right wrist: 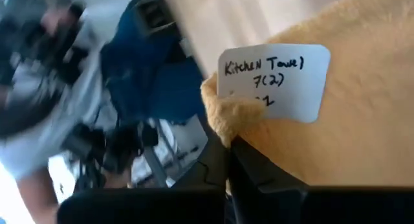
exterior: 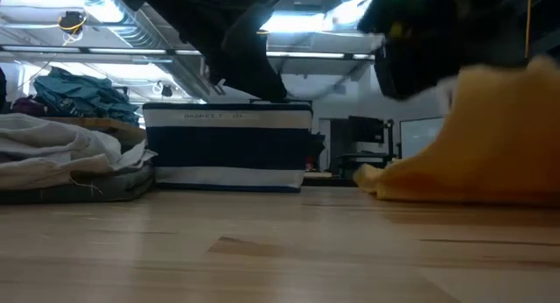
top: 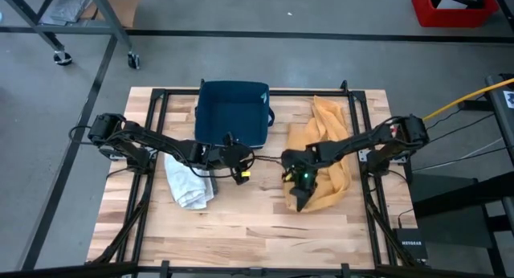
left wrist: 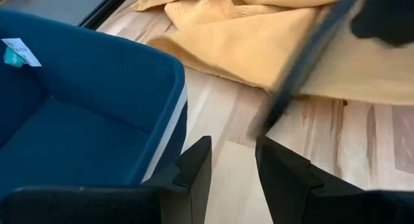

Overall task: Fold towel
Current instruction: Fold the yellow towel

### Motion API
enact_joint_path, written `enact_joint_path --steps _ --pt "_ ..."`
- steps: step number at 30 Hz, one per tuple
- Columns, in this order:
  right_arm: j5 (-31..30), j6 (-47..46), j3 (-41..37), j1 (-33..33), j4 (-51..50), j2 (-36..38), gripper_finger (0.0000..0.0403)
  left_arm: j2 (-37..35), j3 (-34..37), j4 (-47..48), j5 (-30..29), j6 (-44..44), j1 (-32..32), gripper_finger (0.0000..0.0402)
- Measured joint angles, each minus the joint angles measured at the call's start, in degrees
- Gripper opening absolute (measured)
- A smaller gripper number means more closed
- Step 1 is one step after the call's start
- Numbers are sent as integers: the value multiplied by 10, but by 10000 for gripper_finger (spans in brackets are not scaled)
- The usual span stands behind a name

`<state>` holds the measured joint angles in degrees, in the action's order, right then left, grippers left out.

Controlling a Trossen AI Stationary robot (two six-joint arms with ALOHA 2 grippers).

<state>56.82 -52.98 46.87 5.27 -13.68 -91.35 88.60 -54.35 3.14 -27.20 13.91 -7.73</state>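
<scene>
The right gripper (top: pixel 301 199) has its fingers pinched together on the near edge of the yellow towel (top: pixel 325 149), which lies crumpled under and beyond it on the right part of the wooden table (top: pixel 257 230). The right wrist view shows the grip close up: the two dark fingers (right wrist: pixel 240 166) meet on a fold of the cloth just beneath a white label (right wrist: pixel 275 81) hand-written "Kitchen Towel 7(2)", which no other view shows.

The left gripper (top: pixel 238 167) hangs beside it toward the middle of the table, fingers partly apart with bare wood between them in the left wrist view, holding nothing.

Just beyond the left gripper sits one navy fabric bin (top: pixel 233 111). From above and in the left wrist view its inside looks bare apart from a small tag (left wrist: pixel 16 52) at its wall. The low view shows its side, dark with pale bands.

A second, pale cloth (top: pixel 189 181) lies bunched on the far side of the left gripper from the yellow towel. So: two cloths, one bin, two arms.
</scene>
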Motion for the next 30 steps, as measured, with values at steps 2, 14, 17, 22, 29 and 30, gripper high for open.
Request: enact_joint_path --steps 2,14,17,22,29,30 --pt "7 -2 0 21 53 0 4 0 0 9 0 0 0 114" --pt "-209 -65 0 56 439 0 1 -18 0 43 0 -29 -14 57" --pt "-254 -39 0 56 533 0 1 -42 0 43 0 -43 -22 34" --pt "-289 -1 0 56 621 0 1 -94 0 45 0 -50 -36 11" --pt "-340 83 0 57 762 0 1 -189 0 81 0 -86 -62 1" --pt "-339 88 0 57 785 0 1 -202 0 88 0 -94 -65 2"
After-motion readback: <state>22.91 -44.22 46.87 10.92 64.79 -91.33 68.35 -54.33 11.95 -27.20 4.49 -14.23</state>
